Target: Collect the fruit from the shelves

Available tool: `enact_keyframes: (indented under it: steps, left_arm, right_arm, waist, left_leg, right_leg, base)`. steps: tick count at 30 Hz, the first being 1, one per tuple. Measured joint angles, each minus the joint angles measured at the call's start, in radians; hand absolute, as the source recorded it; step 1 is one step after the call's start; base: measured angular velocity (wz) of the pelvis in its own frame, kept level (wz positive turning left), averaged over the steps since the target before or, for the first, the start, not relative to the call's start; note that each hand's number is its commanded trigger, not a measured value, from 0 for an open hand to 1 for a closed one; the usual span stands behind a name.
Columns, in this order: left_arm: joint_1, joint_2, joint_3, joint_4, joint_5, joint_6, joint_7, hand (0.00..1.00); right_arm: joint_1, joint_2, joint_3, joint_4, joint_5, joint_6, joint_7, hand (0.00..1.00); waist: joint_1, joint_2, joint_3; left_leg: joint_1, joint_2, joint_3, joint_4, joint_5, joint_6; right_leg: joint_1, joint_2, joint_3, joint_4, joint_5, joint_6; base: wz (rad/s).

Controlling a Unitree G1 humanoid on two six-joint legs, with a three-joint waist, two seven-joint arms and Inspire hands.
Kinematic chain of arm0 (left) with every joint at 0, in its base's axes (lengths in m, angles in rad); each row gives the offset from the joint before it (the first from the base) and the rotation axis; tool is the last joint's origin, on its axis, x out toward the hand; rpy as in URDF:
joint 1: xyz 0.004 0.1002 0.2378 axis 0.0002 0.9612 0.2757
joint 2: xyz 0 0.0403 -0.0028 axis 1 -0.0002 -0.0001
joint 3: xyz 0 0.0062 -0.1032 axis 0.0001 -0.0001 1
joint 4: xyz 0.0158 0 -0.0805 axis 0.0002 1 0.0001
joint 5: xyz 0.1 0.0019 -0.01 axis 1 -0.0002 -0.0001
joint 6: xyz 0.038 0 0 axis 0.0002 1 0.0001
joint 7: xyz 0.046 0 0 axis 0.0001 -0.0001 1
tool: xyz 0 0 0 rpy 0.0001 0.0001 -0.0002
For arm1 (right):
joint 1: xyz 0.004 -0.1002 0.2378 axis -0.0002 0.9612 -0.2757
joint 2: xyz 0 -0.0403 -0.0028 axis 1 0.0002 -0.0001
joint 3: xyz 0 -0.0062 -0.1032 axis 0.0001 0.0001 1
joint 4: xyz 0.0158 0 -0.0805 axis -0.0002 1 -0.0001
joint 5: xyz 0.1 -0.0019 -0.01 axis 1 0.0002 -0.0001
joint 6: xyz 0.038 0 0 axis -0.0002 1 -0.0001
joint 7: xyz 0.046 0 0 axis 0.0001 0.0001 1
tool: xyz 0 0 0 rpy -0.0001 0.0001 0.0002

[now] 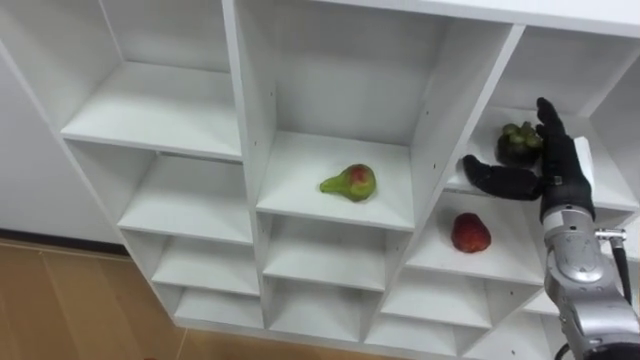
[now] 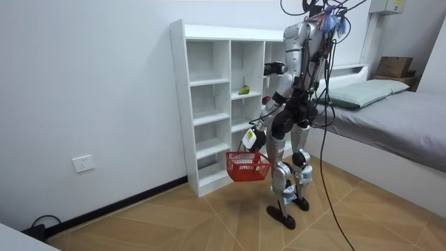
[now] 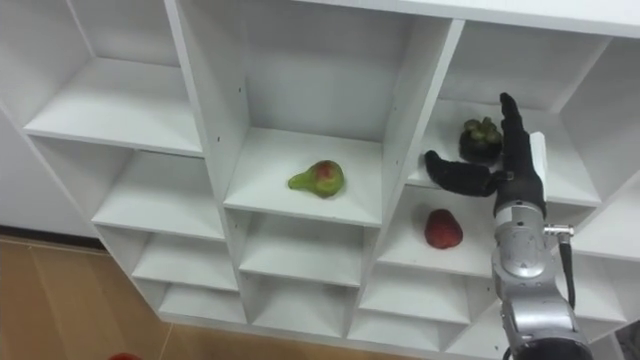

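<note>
Standing where, the robot?
Upright on the wooden floor, facing a white closet of open compartments set against a white wall. In the room view a bed with a grey cover lies at the robot's three o'clock, and a wall socket sits low at its nine.

Which shelves have fruit on them?
A green-and-red pear lies in the middle column. A dark round fruit sits at the pear's two o'clock and a red fruit at its four, both in the right column.

And the hands?
The right hand is at the dark fruit's four o'clock, fingers straight and released, with the thumb stretched toward nine o'clock beneath the fruit. I cannot tell if it touches. A red basket hangs from the left hand at hip height; how that hand grips it I cannot tell.
</note>
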Motion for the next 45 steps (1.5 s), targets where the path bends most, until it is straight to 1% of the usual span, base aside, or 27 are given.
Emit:
enact_keyframes:
  steps: [5,8,12,19,26,29,35,37,39,40,42,45]
  left_arm:
    - [0.000,-0.004,0.000,0.011,0.001,0.026,0.029,1.00]
    - [0.000,-0.005,0.000,0.011,0.002,0.032,0.033,1.00]
    - [-0.002,-0.007,0.000,0.011,0.002,0.032,0.051,1.00]
    - [-0.004,-0.007,0.000,0.011,0.002,0.032,0.053,1.00]
    - [-0.023,-0.009,0.001,0.027,0.002,0.032,0.057,1.00]
    - [-0.028,-0.010,0.001,0.027,0.002,0.032,0.072,1.00]
    - [-0.027,-0.010,0.001,0.028,0.001,0.032,0.071,1.00]
    - [-0.028,-0.010,-0.004,0.025,0.001,0.032,0.071,1.00]
    - [-0.027,-0.012,-0.014,0.024,0.001,0.032,0.071,1.00]
    - [-0.027,-0.014,-0.014,0.024,0.001,0.032,0.071,1.00]
    - [-0.028,-0.017,-0.016,0.024,-0.002,0.032,0.071,1.00]
    - [-0.028,-0.017,-0.019,-0.007,-0.034,0.031,0.071,1.00]
  right_arm:
    - [-0.009,0.001,-0.048,0.020,0.011,0.000,-0.019,1.00]
    - [-0.012,0.001,-0.067,0.027,0.020,-0.001,-0.031,1.00]
    - [-0.020,0.000,-0.070,0.044,0.030,-0.002,-0.043,1.00]
    - [-0.028,0.005,-0.073,0.062,0.033,-0.001,-0.043,1.00]
    - [-0.027,0.031,-0.072,0.058,0.058,-0.007,-0.042,1.00]
    - [-0.027,0.036,-0.070,0.054,0.066,-0.007,-0.037,1.00]
    - [-0.026,0.040,-0.063,0.046,0.093,-0.007,-0.015,1.00]
    - [-0.018,0.051,-0.061,0.017,0.098,-0.005,-0.010,1.00]
    - [0.035,0.072,-0.055,-0.069,0.102,-0.005,0.000,1.00]
    - [0.048,0.080,-0.052,-0.092,0.106,-0.005,0.004,1.00]
    - [0.087,0.106,-0.017,-0.166,0.134,-0.005,0.019,1.00]
    - [0.121,0.131,0.028,-0.234,0.137,-0.005,0.044,1.00]
  waist:
    - [0.003,0.000,-0.0010]
    - [0.005,-0.001,-0.0013]
    - [0.003,-0.002,-0.0018]
    - [0.007,-0.006,-0.0012]
    - [0.004,-0.009,-0.0004]
    - [0.004,-0.009,-0.0007]
    - [0.003,-0.007,-0.0015]
    - [0.003,-0.006,-0.0024]
    - [0.002,-0.001,-0.0055]
    - [0.002,0.000,-0.0067]
    - [-0.016,0.005,-0.0113]
    - [-0.028,0.008,-0.0125]
  left_leg:
    - [0.002,0.001,0.000,0.000,0.000,0.000]
    - [0.004,0.002,0.002,0.001,0.000,-0.001]
    - [0.006,0.002,0.002,0.001,0.000,-0.001]
    - [0.005,0.003,0.001,-0.002,0.000,-0.001]
    - [0.004,0.002,0.000,-0.003,-0.001,-0.001]
    - [0.004,0.003,0.001,-0.002,-0.002,-0.002]
    - [0.001,0.005,0.008,0.003,-0.002,-0.002]
    - [-0.001,0.005,0.010,0.003,-0.002,-0.002]
    - [-0.002,0.003,0.011,0.002,-0.002,-0.002]
    - [-0.002,0.003,0.012,0.001,-0.002,-0.002]
    - [-0.003,0.004,0.016,0.001,-0.001,-0.002]
    - [-0.005,0.004,0.018,-0.001,-0.001,-0.002]
  right_leg:
    - [0.002,0.002,0.000,0.000,0.000,0.000]
    - [0.003,0.003,0.001,-0.001,0.000,0.000]
    - [0.003,0.003,0.003,-0.002,0.000,0.000]
    - [0.002,0.004,0.002,-0.003,0.000,0.000]
    - [0.002,0.004,0.011,-0.003,0.000,0.000]
    - [0.002,0.005,0.017,-0.002,0.000,0.000]
    - [-0.004,0.006,0.028,0.003,0.001,-0.002]
    - [-0.008,0.006,0.030,0.004,0.002,-0.003]
    - [-0.011,0.007,0.029,0.004,0.002,-0.003]
    - [-0.013,0.007,0.029,0.004,0.002,-0.003]
    - [-0.014,0.007,0.025,0.005,0.002,-0.003]
    - [-0.019,0.007,0.027,0.007,0.002,-0.003]
  base:
    - [0.00]
    - [0.00]
    - [0.00]
    - [0.00]
    - [-0.01]
    - [-0.04]
    - [-0.05]
    - [-0.02]
    - [-0.02]
    - [-0.06]
    - [0.00]
    - [-0.03]
